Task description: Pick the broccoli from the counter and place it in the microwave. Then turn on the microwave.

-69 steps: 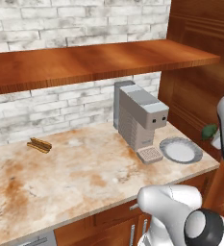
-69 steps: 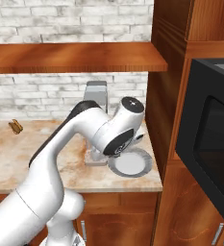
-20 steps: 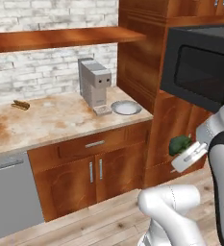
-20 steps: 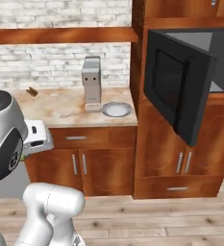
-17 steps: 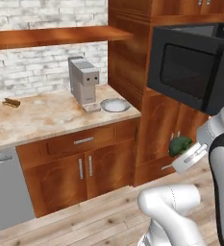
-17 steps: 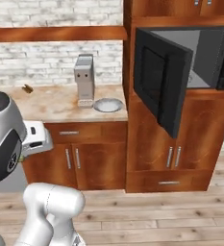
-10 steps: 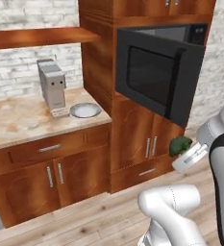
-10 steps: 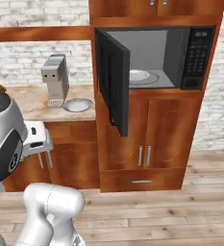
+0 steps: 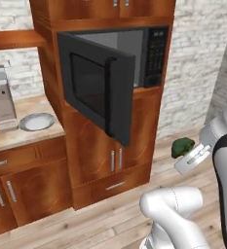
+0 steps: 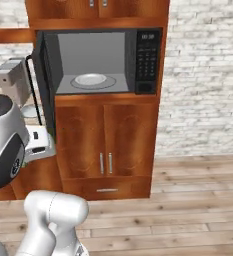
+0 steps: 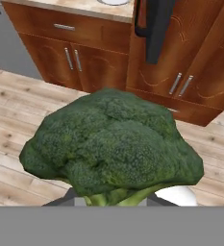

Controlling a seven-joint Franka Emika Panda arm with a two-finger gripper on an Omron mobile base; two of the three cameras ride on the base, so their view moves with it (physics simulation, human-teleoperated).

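My gripper [image 9: 185, 154] hangs low at the right of the left base view, shut on the broccoli [image 9: 182, 146], a dark green floret held above the wooden floor. In the hand view the broccoli [image 11: 111, 144] looms large and hides the fingertips. The black microwave [image 9: 149, 53] stands open, its door [image 9: 98, 92] swung out toward me. The right base view looks straight into the microwave [image 10: 93, 60], at the grey interior and glass turntable [image 10: 90, 80], with the button panel [image 10: 147, 60] to the right. The counter [image 9: 17, 138] lies to the left.
A round grey plate [image 9: 36, 121] and a grey coffee machine [image 9: 2, 99] sit on the counter. Reddish cabinets [image 10: 105, 145] with metal handles stand below the microwave. The open door's lower edge [image 11: 154, 29] juts out over the cabinets. Wooden floor [image 10: 188, 200] spreads to the right.
The whole picture has slid from the counter to the open microwave, so the base has moved right. The broccoli stays in the shut gripper, in the same spot in view.
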